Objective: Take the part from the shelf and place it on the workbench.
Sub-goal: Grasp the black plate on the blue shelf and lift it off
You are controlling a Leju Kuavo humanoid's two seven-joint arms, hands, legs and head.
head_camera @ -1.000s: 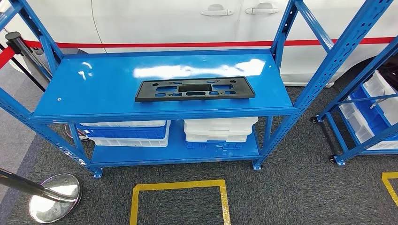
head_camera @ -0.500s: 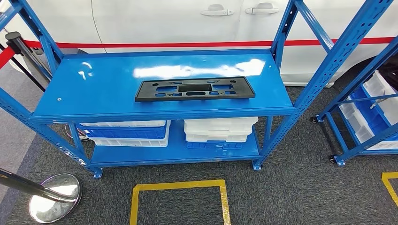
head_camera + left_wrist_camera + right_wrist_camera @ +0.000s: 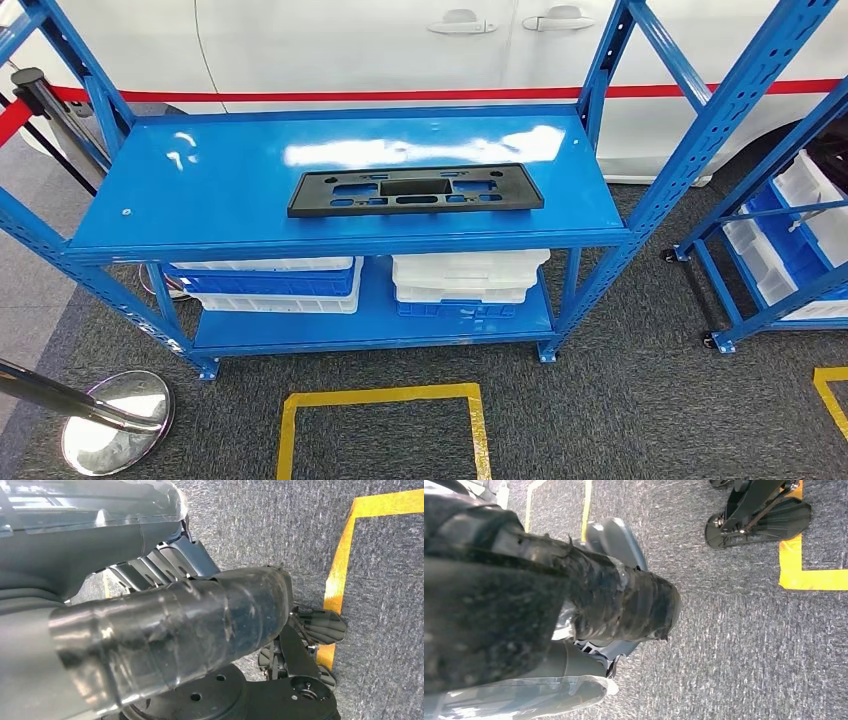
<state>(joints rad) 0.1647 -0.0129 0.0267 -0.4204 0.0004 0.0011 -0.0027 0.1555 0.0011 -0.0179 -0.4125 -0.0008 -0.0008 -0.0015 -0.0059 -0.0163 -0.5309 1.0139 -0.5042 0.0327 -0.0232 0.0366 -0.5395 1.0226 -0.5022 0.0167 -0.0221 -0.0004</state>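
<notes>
Plainly the reach is not yet begun: the part (image 3: 415,190), a flat black plastic frame, lies on the top board of the blue shelf (image 3: 200,200), well apart from both hands. Left hand (image 3: 165,630) and right hand (image 3: 589,605) hang over the grey carpet (how their fingers lie I cannot tell). Next, I judge, both arms must rise toward the part's long edges.
</notes>
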